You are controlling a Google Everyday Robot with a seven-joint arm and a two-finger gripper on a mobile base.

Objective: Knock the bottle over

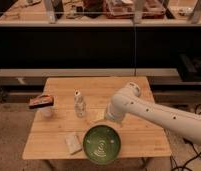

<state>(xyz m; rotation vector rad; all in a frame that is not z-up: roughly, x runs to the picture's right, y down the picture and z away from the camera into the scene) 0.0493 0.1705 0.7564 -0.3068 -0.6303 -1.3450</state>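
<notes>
The bottle [79, 104] is small and clear, with a white cap and a pale label. It stands upright on the wooden table [139, 135], left of centre. My white arm [144, 110] reaches in from the right and bends down over the table's middle. The gripper [98, 117] is at the arm's end, low over the tabletop, just right of the bottle and a little nearer the front. A small gap shows between the gripper and the bottle.
A green plate [102, 144] lies at the front edge, just below the gripper. A short white cup with an orange-brown item on top [43, 104] stands at the left edge. A pale flat packet [72, 142] lies left of the plate. A dark counter runs behind the table.
</notes>
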